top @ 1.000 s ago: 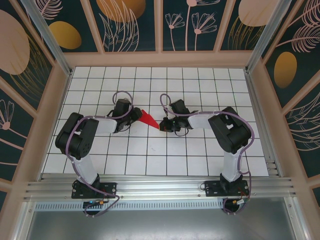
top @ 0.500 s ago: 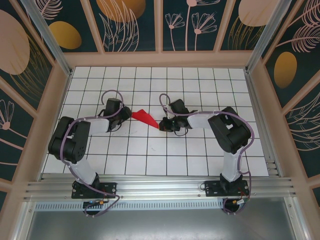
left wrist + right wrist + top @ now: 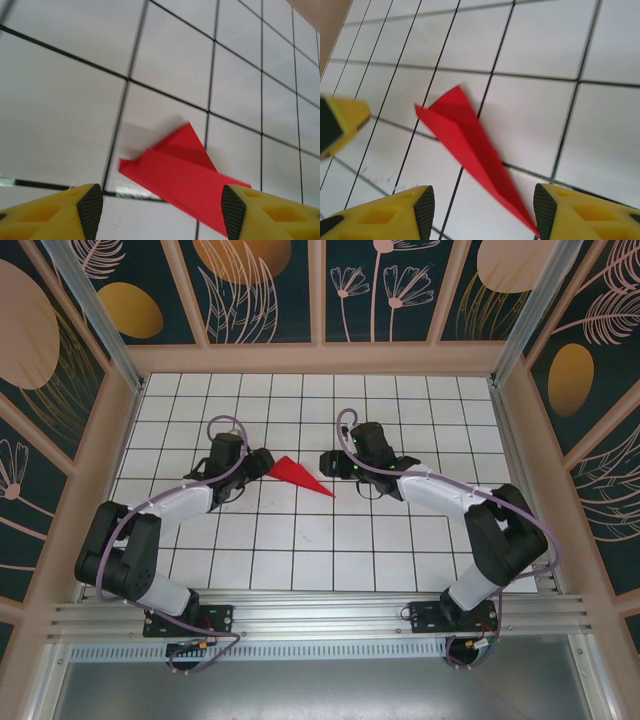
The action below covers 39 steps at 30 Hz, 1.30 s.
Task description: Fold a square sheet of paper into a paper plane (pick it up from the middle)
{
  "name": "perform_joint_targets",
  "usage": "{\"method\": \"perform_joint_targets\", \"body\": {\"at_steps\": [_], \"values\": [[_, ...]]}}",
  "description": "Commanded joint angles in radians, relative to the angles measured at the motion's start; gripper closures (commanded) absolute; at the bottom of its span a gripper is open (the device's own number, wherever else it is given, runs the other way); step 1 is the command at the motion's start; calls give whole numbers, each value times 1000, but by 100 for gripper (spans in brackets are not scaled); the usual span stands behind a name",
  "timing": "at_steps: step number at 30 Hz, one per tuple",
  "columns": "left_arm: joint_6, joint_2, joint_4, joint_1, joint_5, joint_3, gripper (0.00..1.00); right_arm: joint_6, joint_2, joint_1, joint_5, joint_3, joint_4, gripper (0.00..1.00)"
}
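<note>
White gridded table (image 3: 300, 550), patterned walls all round. Both arms have just drawn back. The right gripper (image 3: 328, 462), pinched shut by the nose a moment ago, now stands released, and the left gripper (image 3: 262, 462) gapes too, holding nothing. Between them, flat on the tiles, lies 1 paper plane (image 3: 300, 476). I count 2 grippers and 1 red dart, so the folding looks finished to me.

Red paper plane (image 3: 299, 475) lies flat (creased, pointed) mid-table.
</note>
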Motion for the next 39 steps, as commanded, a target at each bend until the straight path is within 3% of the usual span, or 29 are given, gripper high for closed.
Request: {"method": "perform_joint_targets", "body": {"at_steps": [1,8,19,26,31,39], "values": [[-29,12,-41,-76,1,36,32,15,16,-23,126,-38,-3,41],[-123,139,-48,-182,-27,145,29,33,146,-34,161,30,-84,41],[-54,327,-243,-218,-222,355,32,77,173,-36,227,7,-83,41],[-33,309,-290,-221,-231,336,42,73,160,-34,241,7,-95,41],[-50,259,-281,-222,-208,287,44,75,157,-33,245,15,-103,41],[-132,176,-180,-221,-147,178,52,76,164,-27,251,27,-113,41]]}}
